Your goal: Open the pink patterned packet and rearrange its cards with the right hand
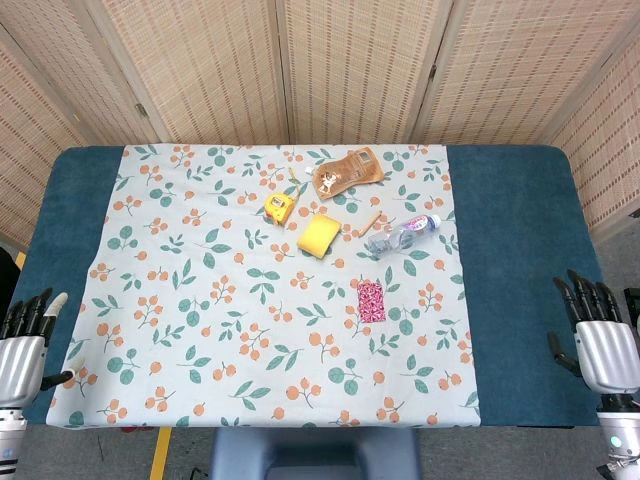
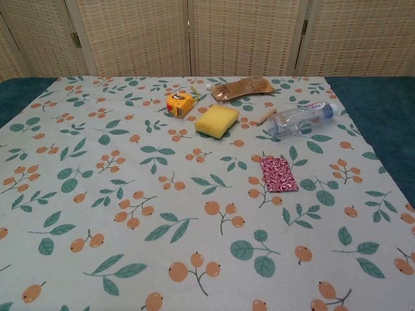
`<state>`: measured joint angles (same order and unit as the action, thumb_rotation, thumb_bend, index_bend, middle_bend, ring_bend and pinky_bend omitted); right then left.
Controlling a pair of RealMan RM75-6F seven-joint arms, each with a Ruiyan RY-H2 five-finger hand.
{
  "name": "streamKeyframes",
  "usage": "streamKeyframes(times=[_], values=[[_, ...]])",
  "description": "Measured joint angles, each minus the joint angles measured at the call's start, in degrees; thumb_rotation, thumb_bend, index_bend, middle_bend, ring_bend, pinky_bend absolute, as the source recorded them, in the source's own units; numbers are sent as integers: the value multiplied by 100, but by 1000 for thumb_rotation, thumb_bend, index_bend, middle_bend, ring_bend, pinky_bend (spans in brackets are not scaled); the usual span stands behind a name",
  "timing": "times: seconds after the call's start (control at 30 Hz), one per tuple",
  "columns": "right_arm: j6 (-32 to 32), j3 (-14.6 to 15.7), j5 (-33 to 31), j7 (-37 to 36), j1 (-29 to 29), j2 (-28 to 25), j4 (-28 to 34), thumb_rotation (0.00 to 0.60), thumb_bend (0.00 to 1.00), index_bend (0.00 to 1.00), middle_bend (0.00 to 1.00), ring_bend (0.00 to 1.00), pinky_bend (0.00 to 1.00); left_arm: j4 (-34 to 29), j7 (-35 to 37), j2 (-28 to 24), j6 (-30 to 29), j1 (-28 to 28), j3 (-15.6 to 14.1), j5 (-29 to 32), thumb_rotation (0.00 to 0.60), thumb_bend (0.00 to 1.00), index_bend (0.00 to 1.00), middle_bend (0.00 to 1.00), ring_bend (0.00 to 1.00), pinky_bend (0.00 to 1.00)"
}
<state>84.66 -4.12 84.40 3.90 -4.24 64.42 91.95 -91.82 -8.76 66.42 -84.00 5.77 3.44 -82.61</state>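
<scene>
The pink patterned packet (image 1: 371, 301) is lying flat on the floral cloth (image 1: 200, 330), right of the cloth's middle and nearer its right edge than its left, with its long axis running from the near edge toward the far edge and tilting slightly; bare cloth is lying open on every side of it, widest toward the near and left edges; beyond it, toward the far edge, a clear plastic bottle (image 1: 402, 234) is lying on its side, with a small wooden stick (image 1: 371, 221) just beside it, a yellow sponge (image 1: 318, 236) to the left, a small yellow box (image 1: 279, 207) further left, and a brown pouch (image 1: 348, 172) nearest the far edge; the right hand (image 1: 600, 340) is hovering over the blue table (image 1: 520, 280) near its right edge, well apart from the packet, fingers spread and pointing away, holding nothing; the left hand (image 1: 25, 345) is waiting at the near left corner, fingers likewise apart and empty.
</scene>
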Motion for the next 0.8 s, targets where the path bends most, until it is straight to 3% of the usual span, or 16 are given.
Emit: streamKeyframes(times=[0.8], values=[[-73,16,145,-337,-65,-133,50,600,460,0,16,0,0,117,80,114,-246,-104,-3,-80,600,256,56,0,3,0]])
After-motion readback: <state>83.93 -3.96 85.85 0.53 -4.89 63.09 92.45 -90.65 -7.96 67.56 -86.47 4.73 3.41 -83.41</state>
